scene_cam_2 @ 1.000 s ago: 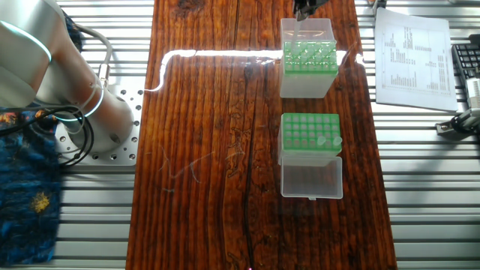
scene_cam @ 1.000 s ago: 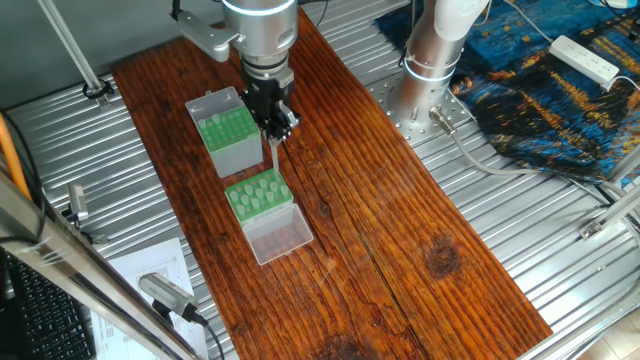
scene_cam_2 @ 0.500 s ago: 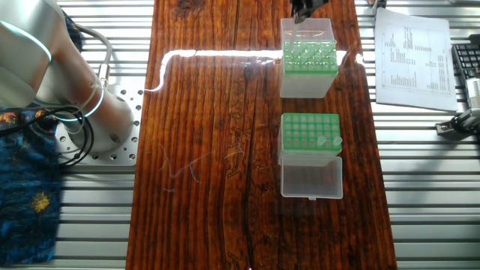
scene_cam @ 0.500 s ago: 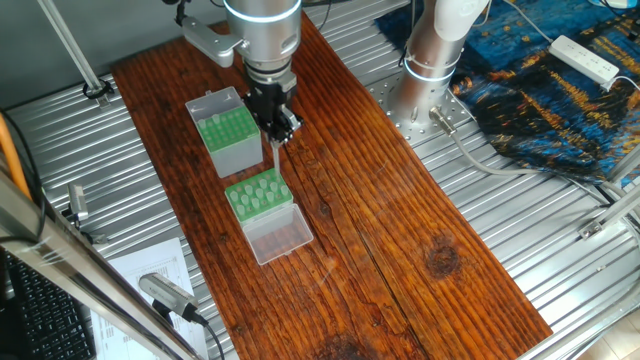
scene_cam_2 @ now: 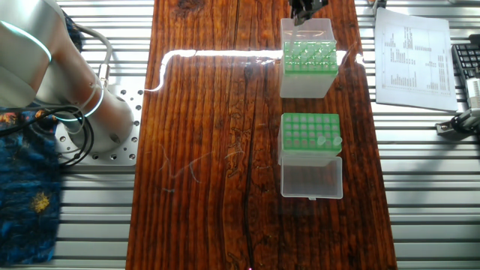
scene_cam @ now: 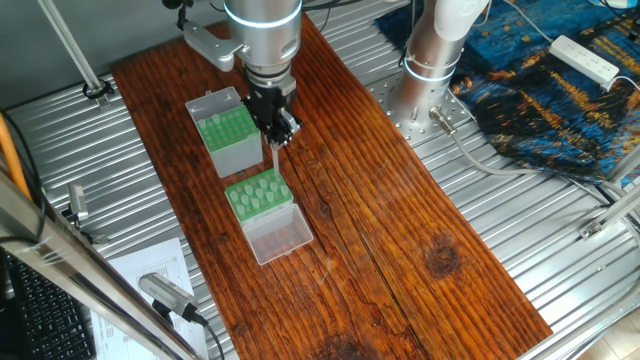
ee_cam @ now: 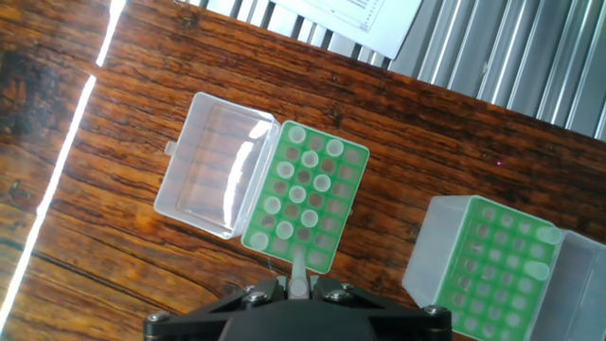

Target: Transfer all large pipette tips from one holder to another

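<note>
My gripper (scene_cam: 276, 132) is shut on a large pipette tip (scene_cam: 275, 152), a pale cone that hangs point down. It hovers over the low green rack. In the hand view the tip (ee_cam: 297, 269) sticks out of the gripper (ee_cam: 298, 286) and points at the near edge of the low green rack (ee_cam: 303, 199). That rack's clear lid (ee_cam: 213, 166) lies open beside it, and pale tips stand in some of its holes. The taller grey-sided holder (scene_cam: 230, 135) stands behind the low rack (scene_cam: 258, 192). The holder (scene_cam_2: 307, 64), the rack (scene_cam_2: 309, 135) and the gripper (scene_cam_2: 304, 9) show from above.
The boxes stand on a dark wooden board (scene_cam: 380, 230) laid on a ribbed metal table. The robot base (scene_cam: 430, 60) rises at the back right. A printed sheet (scene_cam_2: 412, 56) lies beside the board, near the holder.
The gripper with the tip has shifted only slightly. Both boxes stand as before.
</note>
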Controlling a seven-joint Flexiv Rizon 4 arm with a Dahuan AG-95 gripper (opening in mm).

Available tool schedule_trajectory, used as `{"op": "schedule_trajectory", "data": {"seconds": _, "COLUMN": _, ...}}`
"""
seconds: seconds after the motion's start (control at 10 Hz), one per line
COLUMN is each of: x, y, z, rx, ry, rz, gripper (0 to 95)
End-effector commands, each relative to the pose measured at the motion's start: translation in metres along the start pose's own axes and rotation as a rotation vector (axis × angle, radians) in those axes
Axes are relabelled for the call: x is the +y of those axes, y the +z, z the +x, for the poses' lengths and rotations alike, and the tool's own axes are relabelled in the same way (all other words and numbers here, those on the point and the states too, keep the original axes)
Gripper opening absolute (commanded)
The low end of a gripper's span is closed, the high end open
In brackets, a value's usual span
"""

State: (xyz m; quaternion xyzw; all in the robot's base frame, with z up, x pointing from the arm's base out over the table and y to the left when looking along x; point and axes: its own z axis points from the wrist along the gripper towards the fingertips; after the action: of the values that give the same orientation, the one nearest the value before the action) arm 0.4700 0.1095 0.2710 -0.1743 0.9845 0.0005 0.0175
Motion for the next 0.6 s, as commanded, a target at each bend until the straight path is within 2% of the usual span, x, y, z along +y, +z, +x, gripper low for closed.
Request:
{"op": "schedule_trajectory", "data": {"seconds": 0.1, "x": -0.0005, "y": 0.0005, "z": 0.0003, "rx": 0.0, "ry": -0.004, "rz": -0.001, "gripper": 19.0}}
{"op": "schedule_trajectory", "data": {"seconds": 0.4, "x": -0.0017, "y": 0.0013, "z": 0.0001, "rx": 0.009, "ry": 0.01, "rz": 0.006, "gripper": 19.0}}
{"op": "schedule_trajectory", "data": {"seconds": 0.6, "x": -0.01, "y": 0.0058, "z": -0.0001, "rx": 0.021, "ry": 0.0, "rz": 0.032, "gripper": 19.0}}
